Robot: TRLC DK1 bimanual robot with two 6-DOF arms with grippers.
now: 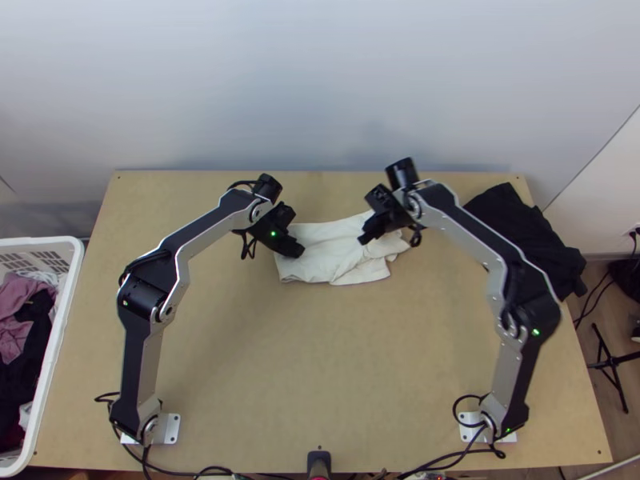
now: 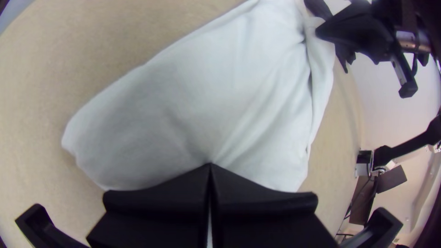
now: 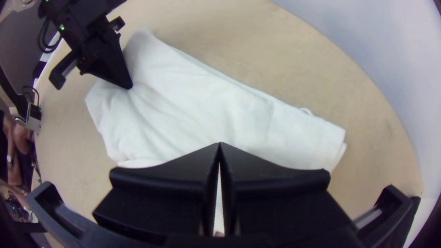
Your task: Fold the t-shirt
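The white t-shirt (image 1: 320,252) lies in the middle of the far part of the light wooden table (image 1: 320,360). It is folded up into a small, lumpy bundle, with soft creases on top and loose layers at its right end. The left gripper (image 1: 298,249) is at the left part of the t-shirt. Its 2 flat black fingers (image 2: 161,200) are squeezed together, and they pinch a bit of the cloth. Little creases spread out from the tips, as the right wrist view shows too. The right gripper (image 1: 366,237) is at the t-shirt as well, a bit right of the bundle's middle. Its 2 fingers are pressed together at the tips, but I cannot tell if any cloth is caught between them. The left arm (image 1: 204,236) and the right arm (image 1: 476,236) both bend in from the near corners, so the 2 grippers are near each other but apart. A black cloth (image 1: 524,232) lies bunched at the far right corner of the table, partly over the right edge. To the left of the table is a white basket (image 1: 66,320) with pink clothes (image 1: 18,308) and dark clothes (image 1: 20,372) in it. A pale wall (image 1: 320,80) stands behind the far edge.
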